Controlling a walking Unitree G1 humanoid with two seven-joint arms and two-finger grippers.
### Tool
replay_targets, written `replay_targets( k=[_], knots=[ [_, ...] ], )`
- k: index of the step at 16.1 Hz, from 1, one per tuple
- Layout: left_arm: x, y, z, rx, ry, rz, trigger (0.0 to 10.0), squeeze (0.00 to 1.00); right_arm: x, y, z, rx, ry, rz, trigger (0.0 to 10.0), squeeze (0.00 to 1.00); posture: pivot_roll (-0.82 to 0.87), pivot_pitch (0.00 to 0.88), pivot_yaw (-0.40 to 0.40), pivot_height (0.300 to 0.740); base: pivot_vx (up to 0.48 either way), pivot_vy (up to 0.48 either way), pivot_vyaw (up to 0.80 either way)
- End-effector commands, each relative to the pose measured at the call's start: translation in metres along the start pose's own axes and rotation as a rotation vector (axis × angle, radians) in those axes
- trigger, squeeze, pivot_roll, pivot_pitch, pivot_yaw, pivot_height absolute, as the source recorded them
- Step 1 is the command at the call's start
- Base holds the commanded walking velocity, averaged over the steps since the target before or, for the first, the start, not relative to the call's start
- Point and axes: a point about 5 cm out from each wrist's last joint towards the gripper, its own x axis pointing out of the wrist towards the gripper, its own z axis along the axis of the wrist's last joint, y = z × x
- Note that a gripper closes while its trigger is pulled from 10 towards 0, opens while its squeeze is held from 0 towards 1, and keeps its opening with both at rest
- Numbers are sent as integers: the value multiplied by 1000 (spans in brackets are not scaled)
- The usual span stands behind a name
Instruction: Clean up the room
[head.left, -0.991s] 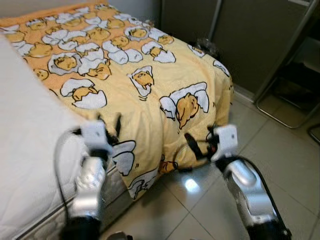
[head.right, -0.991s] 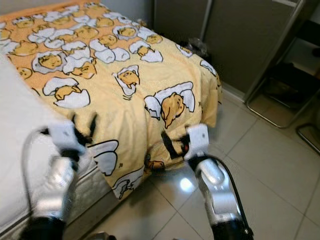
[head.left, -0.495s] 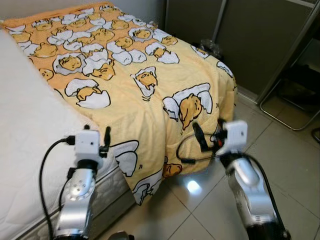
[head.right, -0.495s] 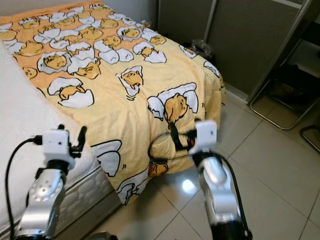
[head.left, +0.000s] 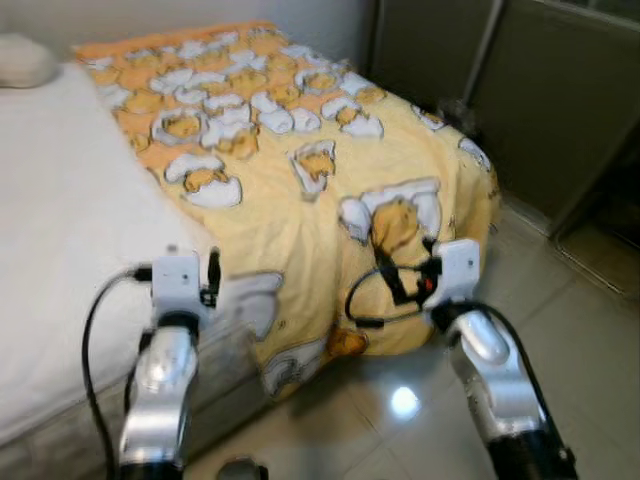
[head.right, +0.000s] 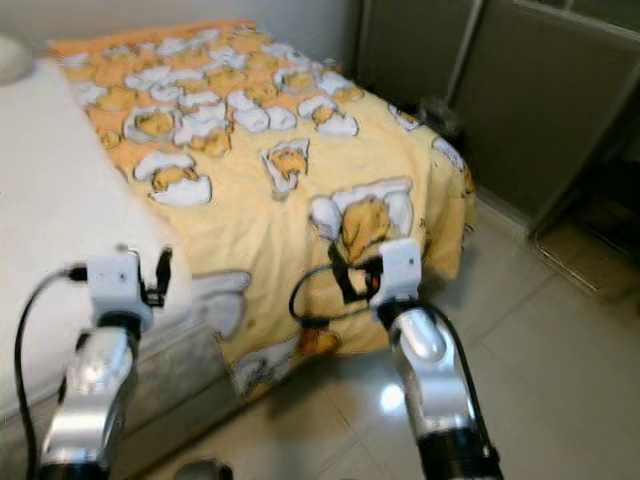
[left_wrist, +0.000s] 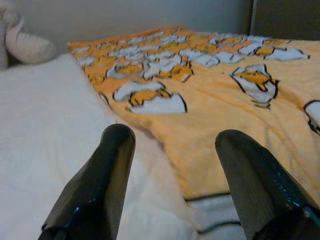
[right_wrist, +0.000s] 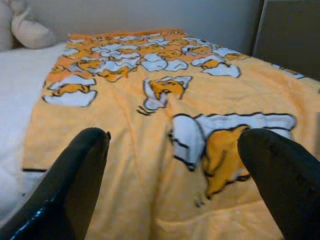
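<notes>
Blanket: a yellow-orange blanket (head.left: 300, 190) printed with egg-shell cartoon figures is spread over the right part of the bed, its near-right corner hanging down toward the floor.
Bed: the white sheet (head.left: 70, 230) is left bare on the left side; the mattress edge below the left arm is blurred.
Pillow: a pale pillow (left_wrist: 30, 45) is seen at the far left end of the bed, cut off by the picture edge.
Left pincer (left_wrist: 172, 165): held above the line where blanket meets sheet, fingers (left_wrist: 107, 170) spread apart, nothing between them.
Right pincer (right_wrist: 175, 165): raised before the hanging blanket corner, fingers (right_wrist: 80, 170) wide apart, nothing gripped.
Floor: glossy beige tiles (head.left: 590, 340) on the right, with a light reflection near the right arm.
Background: dark cabinet panels (head.left: 560, 100) stand at the far right; a small dark object at their foot is too blurred to be made out.
</notes>
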Motion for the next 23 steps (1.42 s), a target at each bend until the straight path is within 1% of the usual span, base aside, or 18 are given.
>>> replay_targets(
  k=[1,2,4,6,8,9,10,11,12,13,14,15,17,18,20,21,22,23],
  knots=[
    [2,4,-3,3,25,36,10000,0,3,-3,0,8,13,3,10000,0,-19,0,-16,740,0,-480,0],
    [2,5,-4,5,29,38,10000,0,4,-3,0,7,14,4,10000,0,-15,0,-19,740,0,-480,0],
    [4,6,-5,9,37,50,10000,0,5,-3,0,8,16,12,10000,0,-4,0,-28,740,0,0,0],
    [9,10,-10,9,71,76,10000,0,7,0,0,6,20,41,10000,0,-2,0,-35,740,0,0,0],
    [9,7,-15,4,91,62,10000,0,7,-1,-1,5,23,40,10000,0,-4,0,-35,740,0,-480,0],
    [8,3,-20,-17,108,23,10000,0,6,-2,-3,5,26,39,10000,0,-5,0,-33,740,0,0,0],
    [7,1,-23,-6,111,-4,10000,0,5,-3,-4,5,29,40,10000,0,-4,0,-31,740,0,0,0],
    [0,3,-36,-4,148,-64,10000,0,2,-6,-8,4,40,35,10000,0,-6,0,-27,740,0,0,0],
    [-2,5,-38,-26,147,-76,10000,0,1,-7,-9,3,43,32,10000,0,-6,0,-27,740,0,0,0],
    [-5,10,-39,0,135,-78,10000,0,-3,-11,-13,3,52,19,10000,0,-1,0,-21,740,0,0,0],
    [-6,12,-39,4,127,-76,10000,0,-6,-14,-16,4,63,4,10000,0,0,0,-20,740,0,0,0],
    [-4,12,-37,2,114,-74,10000,0,-8,-17,-21,16,77,-30,10000,0,2,0,-19,740,0,0,0],
    [0,11,-34,0,98,-75,10000,0,-8,-18,-23,22,87,-57,10000,0,2,0,-18,740,0,0,0],
    [7,7,-24,-7,44,-92,10000,0,-6,-16,-23,24,84,-62,10000,0,1,0,-17,740,0,0,0],
    [10,6,-14,-28,5,-116,10000,0,-5,-15,-21,2,71,-63,10000,0,-5,0,-10,740,0,0,0],
    [11,7,-8,-24,-22,-107,10000,0,-6,-15,-20,18,55,-69,10000,0,-6,0,-10,740,480,0,0],
    [13,7,-5,-24,-28,-94,10000,0,-6,-15,-19,43,39,-71,10000,0,-9,0,-4,740,480,0,0],
    [13,6,-5,-27,-28,-94,10000,0,-6,-14,-20,44,40,-68,10000,0,-9,0,-3,740,480,0,0]
  ],
)
